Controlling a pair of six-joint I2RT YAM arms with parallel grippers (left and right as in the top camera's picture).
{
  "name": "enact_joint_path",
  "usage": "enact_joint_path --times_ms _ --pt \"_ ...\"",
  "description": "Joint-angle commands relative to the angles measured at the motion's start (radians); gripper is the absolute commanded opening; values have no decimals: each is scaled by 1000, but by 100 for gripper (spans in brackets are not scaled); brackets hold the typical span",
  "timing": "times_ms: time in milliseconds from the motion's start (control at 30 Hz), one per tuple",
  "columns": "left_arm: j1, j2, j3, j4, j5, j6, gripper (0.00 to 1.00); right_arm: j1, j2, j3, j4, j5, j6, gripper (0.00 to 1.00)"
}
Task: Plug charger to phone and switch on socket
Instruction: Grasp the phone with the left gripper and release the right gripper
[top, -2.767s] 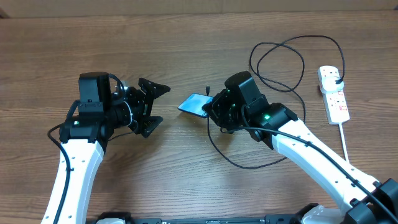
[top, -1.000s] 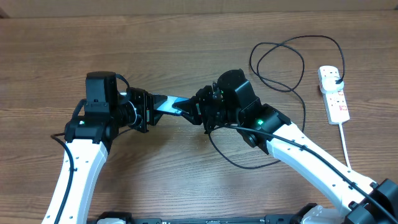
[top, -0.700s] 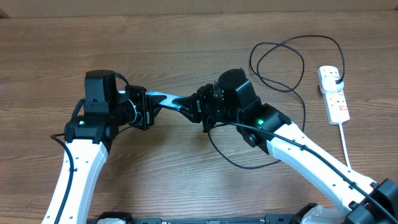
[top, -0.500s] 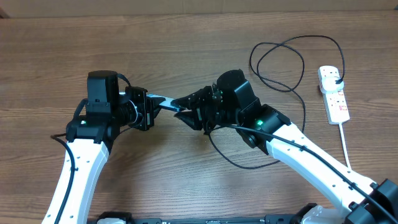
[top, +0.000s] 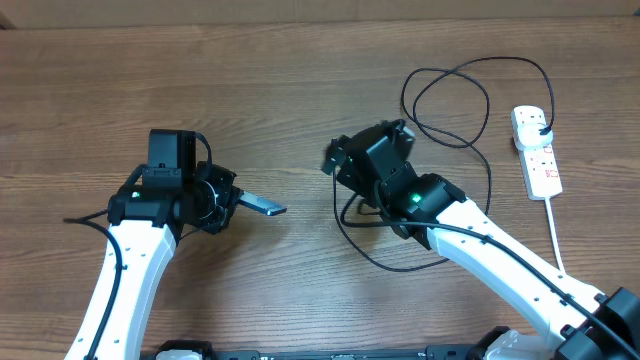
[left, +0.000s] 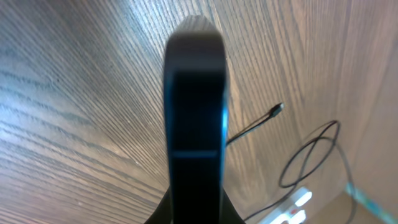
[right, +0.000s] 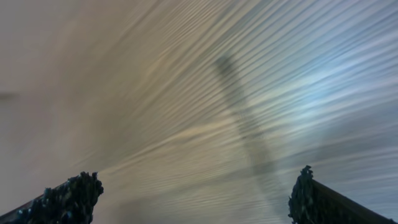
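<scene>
Moved since half a second earlier: the arms have parted, the phone going with the left gripper while the right gripper has let go and drawn off to the phone's right.

Overhead. Left gripper (top: 226, 200) is clamped on one end of the phone (top: 262, 206), whose free end juts toward the right arm. Right gripper (top: 350, 158) stands apart from that free end and carries nothing. The charger (top: 404, 97) lies in loops farther right of the phone, its plug seated in the socket (top: 537, 150), the item farthest from the phone. Judged step: handover complete, phone presented, plugging not begun. The next move calls for the right gripper to pick up the connector tip and align it finely with the port at the phone's free end; the switch comes after.

Left wrist. The phone (left: 196, 106) shows edge-on as a slim dark bar with a rounded end, blurred; its port cannot be made out. The connector tip (left: 278, 108) rests on the wood beyond and right of the phone, apart from it.

Right wrist. Only blurred wood and the blurred charging cable appear; right gripper (right: 193, 186) is spread wide and empty, with no phone in view.
</scene>
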Motion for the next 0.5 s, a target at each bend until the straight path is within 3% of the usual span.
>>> enact_joint_path --times_ms 0,100,267,467 --pt "2 25 6 18 65 105 4 -1 -6 24 -45 234 -130 100" --pt "9 66 6 70 161 121 4 -1 -4 23 -57 233 -165 100" --pt "53 182 7 169 308 162 4 -3 9 25 60 139 -481 100" --pt "175 365 7 216 574 317 4 -3 22 27 72 43 -556 100"
